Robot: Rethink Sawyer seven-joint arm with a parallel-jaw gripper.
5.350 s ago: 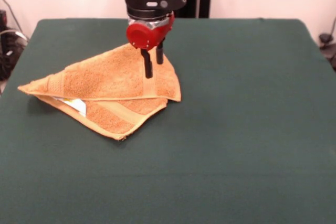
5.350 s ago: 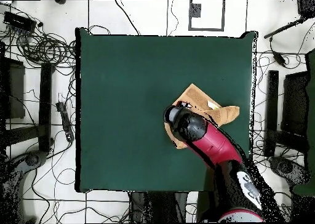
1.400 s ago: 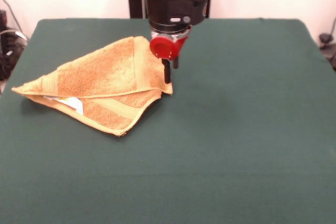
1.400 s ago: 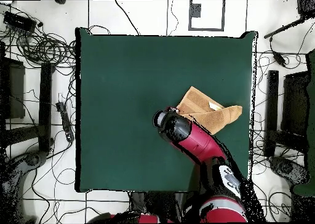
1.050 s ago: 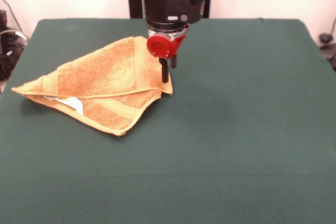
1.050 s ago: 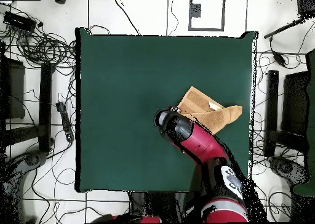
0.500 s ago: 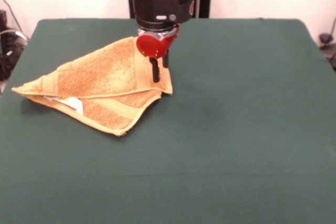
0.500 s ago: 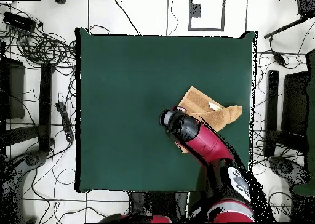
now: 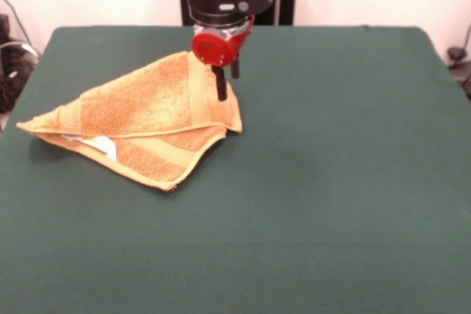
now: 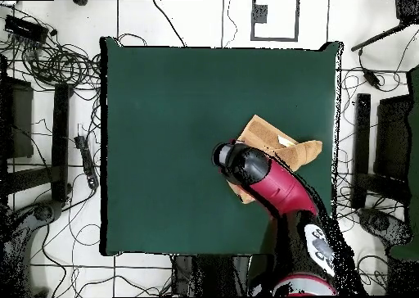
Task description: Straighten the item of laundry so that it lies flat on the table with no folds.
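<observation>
Terry towel (image 9: 140, 119) folded triangular on felt table (image 9: 331, 182); pincer (image 9: 224, 82) spread above.

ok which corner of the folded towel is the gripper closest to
The towel's right corner, right beside the gripper. The pointed left corner and the front corner lie well away.

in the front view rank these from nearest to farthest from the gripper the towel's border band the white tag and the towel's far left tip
From the gripper:
1. The towel's border band, right beside the gripper at the towel's right side.
2. The white tag, tucked under the fold at lower left.
3. The far left tip, out toward the table's left edge.
</observation>
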